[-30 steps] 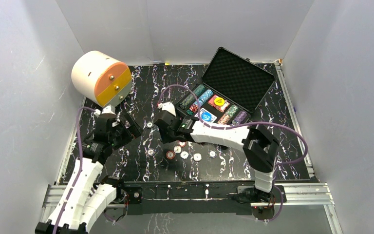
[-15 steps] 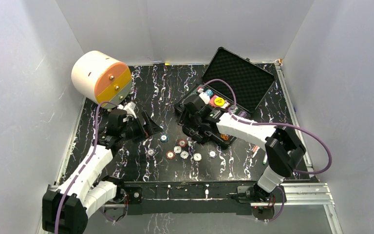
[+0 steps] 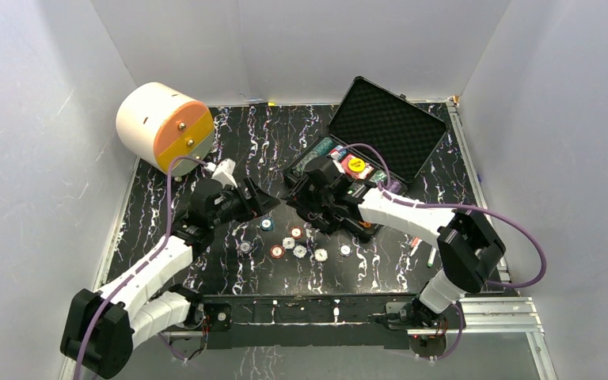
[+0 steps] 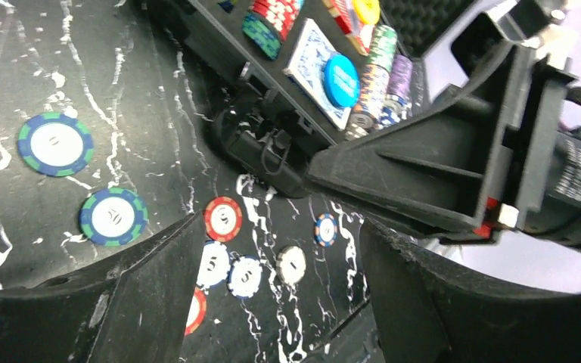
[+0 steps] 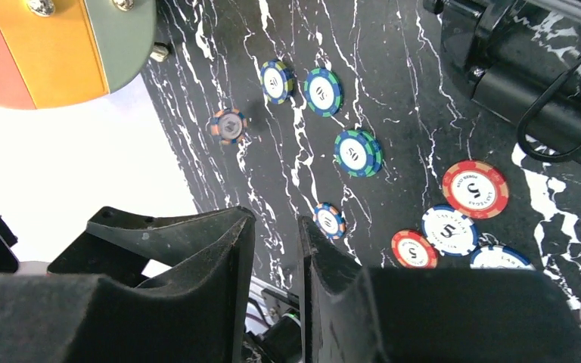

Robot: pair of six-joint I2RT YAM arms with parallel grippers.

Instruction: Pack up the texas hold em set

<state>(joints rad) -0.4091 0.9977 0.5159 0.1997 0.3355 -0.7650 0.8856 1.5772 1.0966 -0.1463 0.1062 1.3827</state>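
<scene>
Loose chips (image 3: 299, 251) are lying near-left of the open, part-filled case (image 3: 388, 127); left gripper (image 4: 280, 227) is gaping wide, right gripper (image 5: 274, 219) barely parted, both empty.

Plain white walls (image 3: 301, 47) enclose a black, white-veined bench (image 3: 253, 134), a metal rail (image 3: 507, 313) along its near edge.

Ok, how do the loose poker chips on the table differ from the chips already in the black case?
The loose round poker chips lie flat, face up, scattered on the black marbled table; the packed chips in the black foam-lined hard case stand on edge in tight rows. The loose ones show printed faces, the cased ones mostly striped rims. Both kinds have striped edges.
</scene>
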